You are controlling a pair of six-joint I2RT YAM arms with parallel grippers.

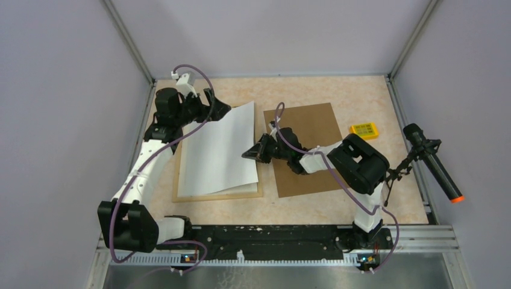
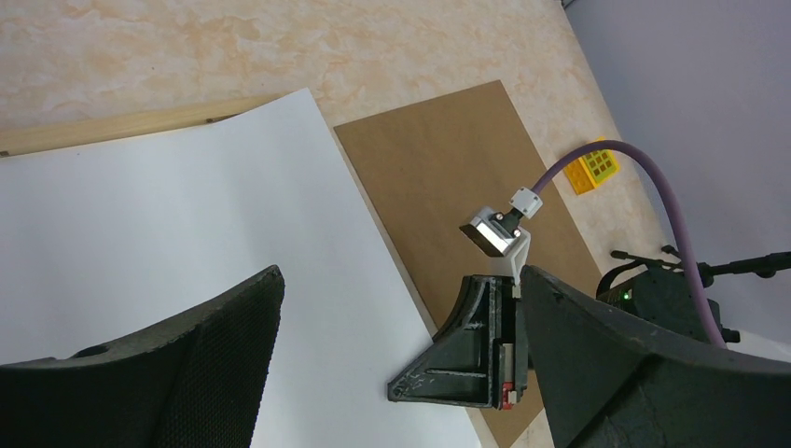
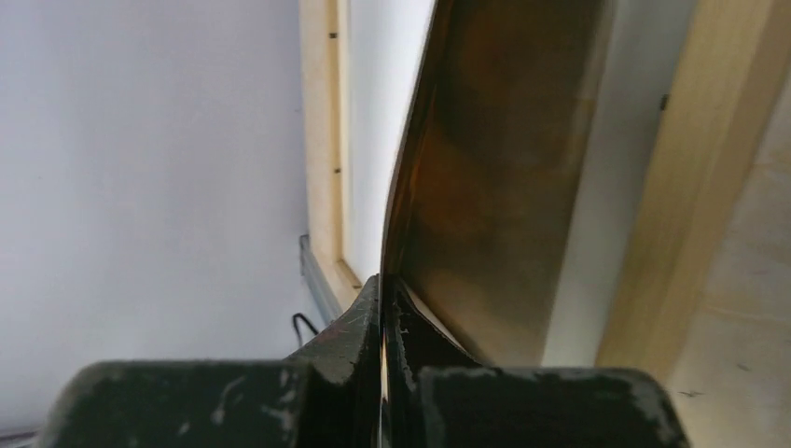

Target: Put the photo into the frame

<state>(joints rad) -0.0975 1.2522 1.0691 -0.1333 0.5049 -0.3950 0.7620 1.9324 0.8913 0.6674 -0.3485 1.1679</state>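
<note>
No text, label, brand or number can be read in any view. The small yellow block (image 1: 364, 130) on the tabletop (image 1: 271, 208) shows a grid of green squares, but no characters can be made out on them.

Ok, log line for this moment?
right tool: shut on photo edge | photo: white side up over frame, gripped edge lifted | left tool: open, near far corner

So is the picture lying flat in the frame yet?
Not yet. The photo has its right edge lifted off the frame, pinched in the right gripper.
</note>
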